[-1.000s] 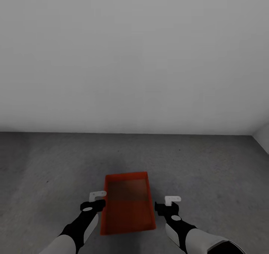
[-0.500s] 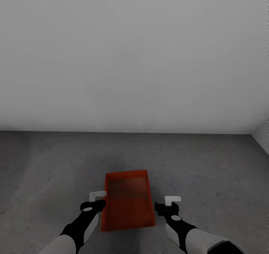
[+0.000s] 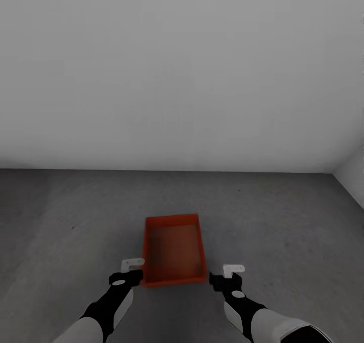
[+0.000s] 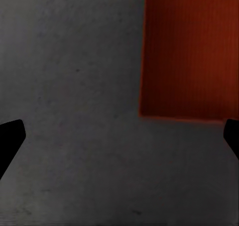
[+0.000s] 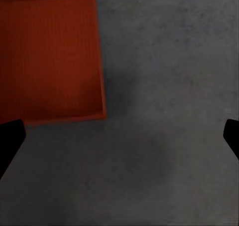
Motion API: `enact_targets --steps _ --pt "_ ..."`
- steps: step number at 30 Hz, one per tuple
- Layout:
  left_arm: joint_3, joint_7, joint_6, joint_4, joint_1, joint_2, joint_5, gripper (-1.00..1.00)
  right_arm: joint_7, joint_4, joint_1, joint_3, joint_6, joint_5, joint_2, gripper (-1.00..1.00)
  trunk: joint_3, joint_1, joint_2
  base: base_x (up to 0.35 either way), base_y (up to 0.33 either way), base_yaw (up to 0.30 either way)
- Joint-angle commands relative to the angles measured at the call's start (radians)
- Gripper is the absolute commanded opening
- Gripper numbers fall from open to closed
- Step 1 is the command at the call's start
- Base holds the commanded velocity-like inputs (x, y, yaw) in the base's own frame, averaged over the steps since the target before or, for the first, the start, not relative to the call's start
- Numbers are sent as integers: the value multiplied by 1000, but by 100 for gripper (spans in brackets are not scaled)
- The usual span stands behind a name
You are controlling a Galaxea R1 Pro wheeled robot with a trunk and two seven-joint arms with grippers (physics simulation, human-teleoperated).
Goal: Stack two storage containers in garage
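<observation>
Orange box sits on grey concrete floor, lower centre of frame. Left gripper and right gripper flank it, jaws wide, empty. First placement looks done; next likely fetching second box.

An orange-red box with low walls and no lid sits on the dark grey floor, and nothing is in it. The left claw is just beside the box's near left corner, and the right claw is a little way off its near right corner; neither one holds anything. A plain pale grey wall stands behind the floor.
</observation>
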Motion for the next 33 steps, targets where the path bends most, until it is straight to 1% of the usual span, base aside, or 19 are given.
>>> enact_targets --steps 1,33 --pt "-7 7 5 -2 0 1 10 100 -3 1 -1 9 -3 -9 0 100 -1 -1 0 -346 0 0" --pt "-6 6 5 -2 0 0 10 100 -3 1 -1 9 -3 -9 0 100 -1 -1 0 -346 0 0"
